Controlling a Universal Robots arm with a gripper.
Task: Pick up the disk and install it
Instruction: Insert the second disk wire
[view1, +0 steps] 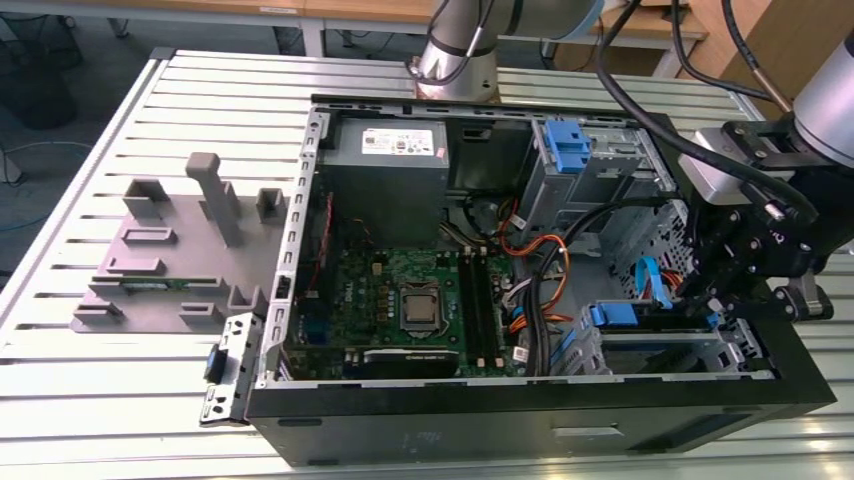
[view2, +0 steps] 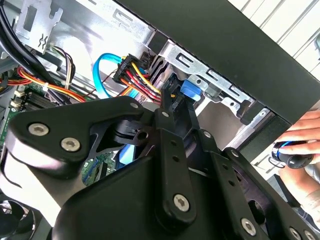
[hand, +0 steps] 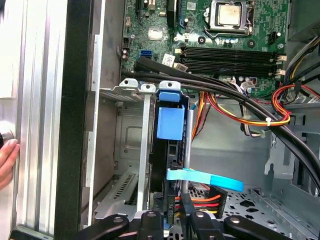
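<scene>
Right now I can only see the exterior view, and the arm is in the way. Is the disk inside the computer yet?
Observer: Yes. In the first wrist view the disk stands on edge inside the metal bay, with its blue caddy showing.
Operator: Is the gripper near it?
Observer: The gripper is right at the disk's cabled end, beside the red, yellow and black wire plug.
Operator: Is anybody close by?
Observer: A hand is just outside the black case wall.
</scene>
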